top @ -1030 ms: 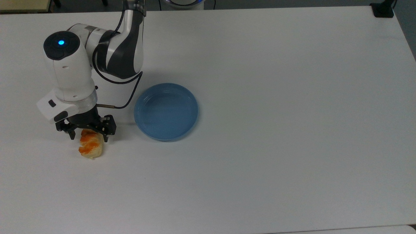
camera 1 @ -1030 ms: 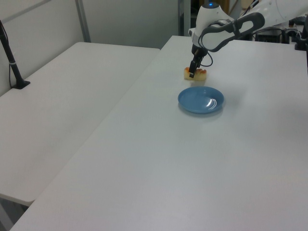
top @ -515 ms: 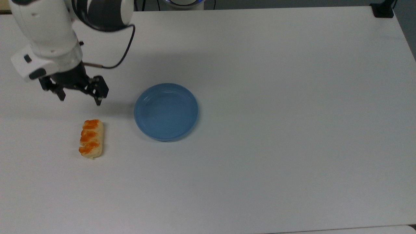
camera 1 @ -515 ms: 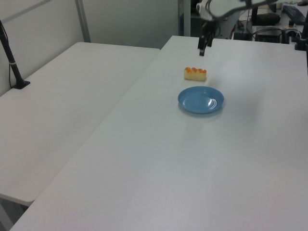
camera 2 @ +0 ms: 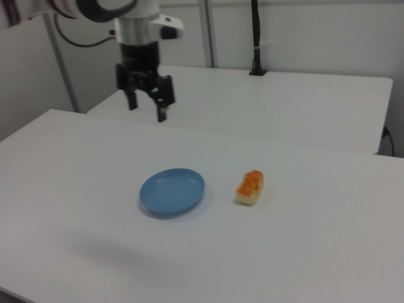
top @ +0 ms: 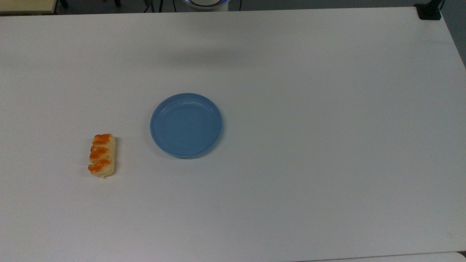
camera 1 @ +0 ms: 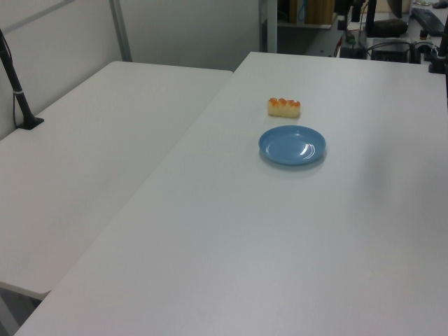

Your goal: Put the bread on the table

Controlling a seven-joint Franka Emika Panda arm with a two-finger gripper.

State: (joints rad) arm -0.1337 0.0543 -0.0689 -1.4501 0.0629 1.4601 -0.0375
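On the table (top: pixel 291 200) the bread (top: pixel 102 155) sits freed, gripper (camera 2: pixel 146 108) empty with fingers spread up high, so I reckon only a careless descent could bump it.

A second white table (camera 1: pixel 105 154) stands flush beside the white worktop (camera 1: pixel 294 238), backed by a plain pale wall (camera 1: pixel 189 31) with grey metal uprights (camera 1: pixel 120 29). A black post (camera 1: pixel 17 91) is clamped at the second table's far edge in the left view. Dark equipment and cables (camera 1: pixel 392 31) crowd the room's end. Soft, even light falls over the matte surfaces.
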